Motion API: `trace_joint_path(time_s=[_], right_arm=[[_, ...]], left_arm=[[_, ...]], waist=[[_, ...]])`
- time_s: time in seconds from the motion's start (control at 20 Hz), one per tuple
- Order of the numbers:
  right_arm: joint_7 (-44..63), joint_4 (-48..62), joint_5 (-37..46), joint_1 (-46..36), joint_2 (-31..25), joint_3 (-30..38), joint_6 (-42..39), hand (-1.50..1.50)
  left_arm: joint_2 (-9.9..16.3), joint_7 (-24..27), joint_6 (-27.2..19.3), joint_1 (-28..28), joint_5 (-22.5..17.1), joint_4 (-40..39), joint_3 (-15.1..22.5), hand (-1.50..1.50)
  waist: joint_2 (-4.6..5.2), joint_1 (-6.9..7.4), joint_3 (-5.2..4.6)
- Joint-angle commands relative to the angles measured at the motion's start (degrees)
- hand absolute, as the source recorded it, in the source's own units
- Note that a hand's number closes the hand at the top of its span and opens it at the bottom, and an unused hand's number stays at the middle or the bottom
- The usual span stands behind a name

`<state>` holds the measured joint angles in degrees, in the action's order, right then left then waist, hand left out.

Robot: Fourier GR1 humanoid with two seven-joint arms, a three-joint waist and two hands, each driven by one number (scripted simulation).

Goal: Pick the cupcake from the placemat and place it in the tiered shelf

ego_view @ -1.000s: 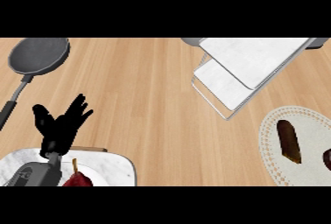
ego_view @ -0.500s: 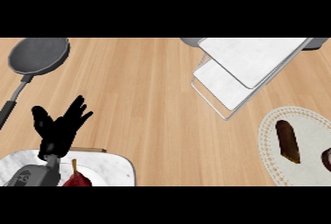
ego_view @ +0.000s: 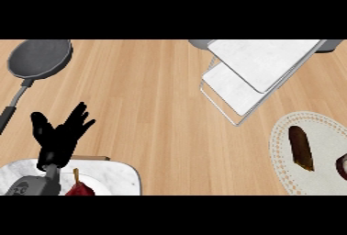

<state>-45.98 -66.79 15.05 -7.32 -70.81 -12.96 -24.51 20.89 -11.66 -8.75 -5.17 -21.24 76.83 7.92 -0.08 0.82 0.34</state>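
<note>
A pale round placemat [ego_view: 284, 151] lies at the right edge of the wooden counter. A long dark brown piece of food [ego_view: 300, 148] rests on it. A small rounded thing [ego_view: 342, 166], dark with a pale top, lies on the mat; the view's right edge cuts it off, so I cannot tell whether it is the cupcake. The white tiered shelf [ego_view: 261, 64] with a wire frame stands at the upper right. At the lower left my left hand [ego_view: 59, 137] is open, fingers spread and pointing up, far from the mat. My right hand is out of sight.
A dark frying pan [ego_view: 39, 57] lies at the upper left, its handle [ego_view: 8, 114] running down the left edge. A white marbled plate [ego_view: 115, 176] with a red fruit [ego_view: 79, 188] sits under my left forearm. Bare wood spans the middle.
</note>
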Motion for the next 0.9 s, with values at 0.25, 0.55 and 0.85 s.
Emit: trace_joint_path(time_s=[0.25, 0.55, 0.85], right_arm=[[-7.9, 9.5, 8.6, -2.9, 5.0, -2.1, 2.2, -1.50], [-9.1, 10.3, 9.0, -1.9, 4.7, 0.2, 3.1, -1.50], [-5.9, 12.3, 14.2, -2.6, 11.0, -1.1, 7.5, -1.50]], left_arm=[[-2.4, -2.7, -1.5, 1.6, 3.2, 0.8, 1.1, 0.00], [-2.0, -1.0, 0.6, 4.2, 4.1, 0.0, -0.5, 0.00], [-1.9, -5.3, 1.3, 0.6, 3.9, 0.5, -2.6, 0.00]], waist=[[0.25, -0.02, -0.28], [0.16, -0.38, -0.32], [0.16, -0.41, -0.31]])
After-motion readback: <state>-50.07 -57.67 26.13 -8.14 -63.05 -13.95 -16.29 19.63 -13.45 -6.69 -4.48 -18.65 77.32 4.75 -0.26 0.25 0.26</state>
